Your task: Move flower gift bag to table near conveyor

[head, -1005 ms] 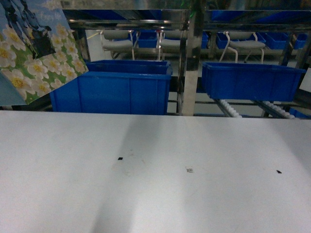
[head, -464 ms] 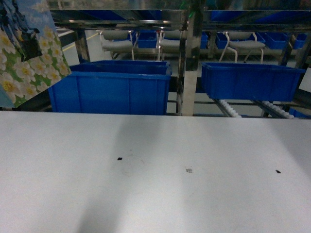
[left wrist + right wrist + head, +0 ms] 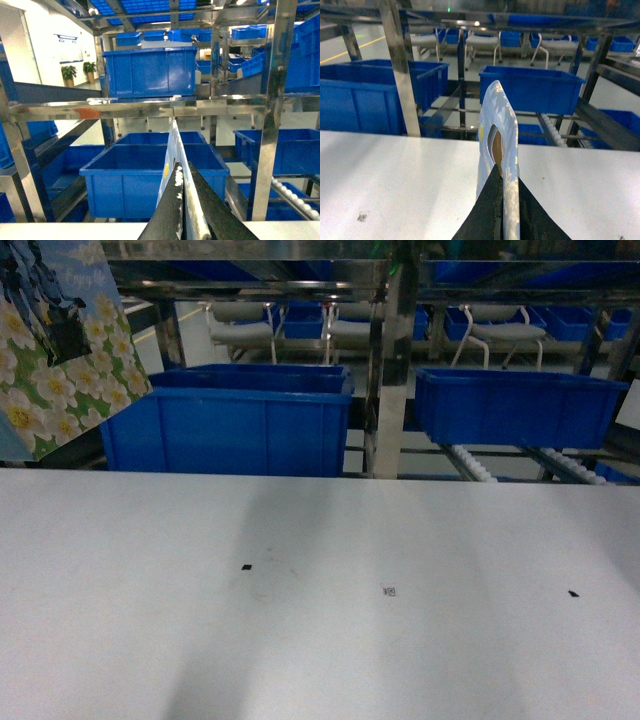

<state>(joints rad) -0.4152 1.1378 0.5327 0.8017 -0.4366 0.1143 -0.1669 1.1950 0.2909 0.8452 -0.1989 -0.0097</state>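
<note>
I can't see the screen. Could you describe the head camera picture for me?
A flower gift bag hangs in the air at the upper left, above the far edge of a bare white table. Behind stand two blue bins and a steel conveyor rack.

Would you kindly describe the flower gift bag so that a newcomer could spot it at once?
Start at the wide white table and look past its far left edge, before the blue bins. Hanging tilted in the upper left corner is the gift bag, the only printed item: white daisies on green and sky blue.
</note>
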